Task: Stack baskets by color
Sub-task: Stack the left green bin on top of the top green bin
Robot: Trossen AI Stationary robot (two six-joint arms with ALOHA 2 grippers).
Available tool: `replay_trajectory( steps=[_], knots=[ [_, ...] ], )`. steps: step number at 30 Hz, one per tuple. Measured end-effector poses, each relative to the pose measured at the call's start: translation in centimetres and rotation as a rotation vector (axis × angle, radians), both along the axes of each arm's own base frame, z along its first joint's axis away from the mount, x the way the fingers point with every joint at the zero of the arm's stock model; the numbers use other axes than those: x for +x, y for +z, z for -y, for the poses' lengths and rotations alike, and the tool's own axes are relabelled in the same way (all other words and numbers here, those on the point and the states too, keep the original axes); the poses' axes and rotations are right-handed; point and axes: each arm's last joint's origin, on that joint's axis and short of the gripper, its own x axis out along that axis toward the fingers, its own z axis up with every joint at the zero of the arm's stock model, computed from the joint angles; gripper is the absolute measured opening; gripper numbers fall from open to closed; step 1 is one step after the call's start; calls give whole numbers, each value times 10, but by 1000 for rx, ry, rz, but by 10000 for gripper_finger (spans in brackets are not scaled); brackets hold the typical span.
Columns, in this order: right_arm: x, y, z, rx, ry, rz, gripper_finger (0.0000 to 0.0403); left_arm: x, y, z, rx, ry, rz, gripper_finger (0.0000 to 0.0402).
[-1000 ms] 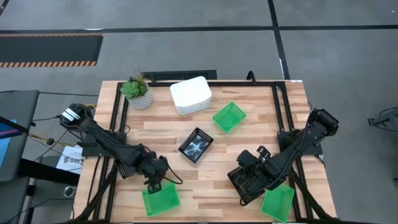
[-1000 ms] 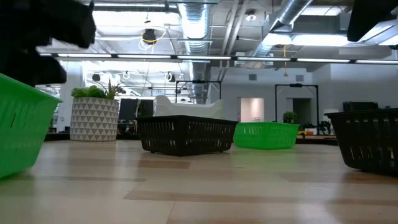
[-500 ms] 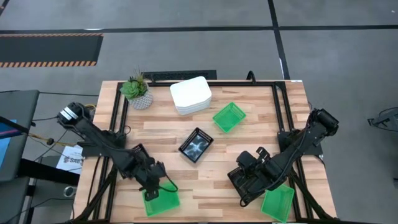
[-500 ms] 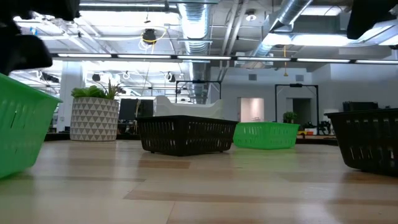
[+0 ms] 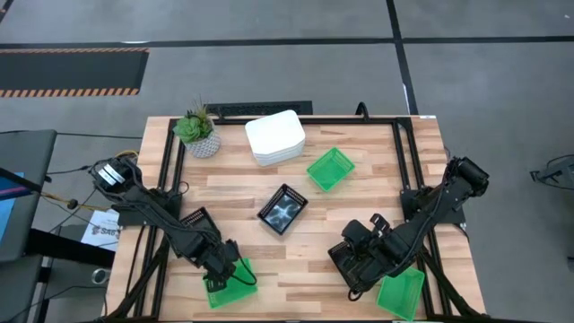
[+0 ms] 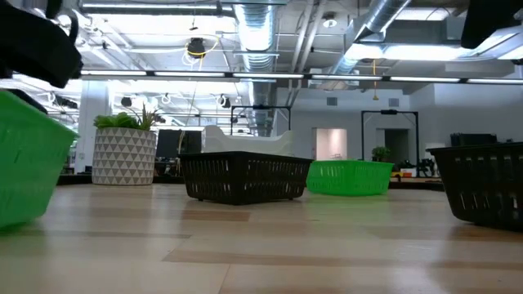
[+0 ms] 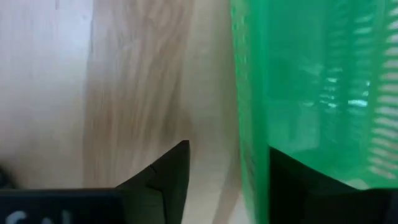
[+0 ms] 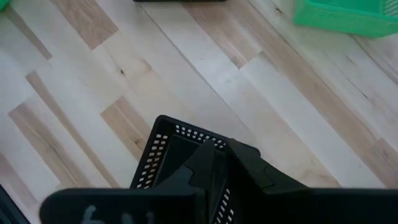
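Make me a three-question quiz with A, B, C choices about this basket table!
1. Where is the potted plant?
A. beside the white baskets
B. inside a green basket
C. on the floor

2. How many green baskets show from above?
A. one
B. three
C. five

3. What is the right end effector doing?
A. hanging open
B. hovering above the black basket
C. holding the plant

Answers: 1 A, it stands next to the white stack. 2 B, three green ones lie apart. 3 B, its fingers are nearly shut on nothing.

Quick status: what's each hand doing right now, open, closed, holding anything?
Left hand: open, fingers straddling the wall of a bright green mesh plastic basket, not clamped.
Right hand: nearly closed and empty, above a black mesh plastic basket.
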Motion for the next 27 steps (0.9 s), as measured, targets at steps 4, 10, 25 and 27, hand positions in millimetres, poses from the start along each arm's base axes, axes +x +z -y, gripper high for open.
replay_trajectory(
  steps=[4,10,25,27],
  knots=[
    [0,0,0,2,0,2,63,1,0,-1,9,7,0,87],
    [0,0,0,3,0,4,63,4,0,-7,23,44,5,9],
    [-2,0,-5,14,-3,27,63,21,36,-42,66,217,57,0],
    [-4,0,-8,18,-18,42,63,26,46,-51,64,234,99,0]
  ],
)
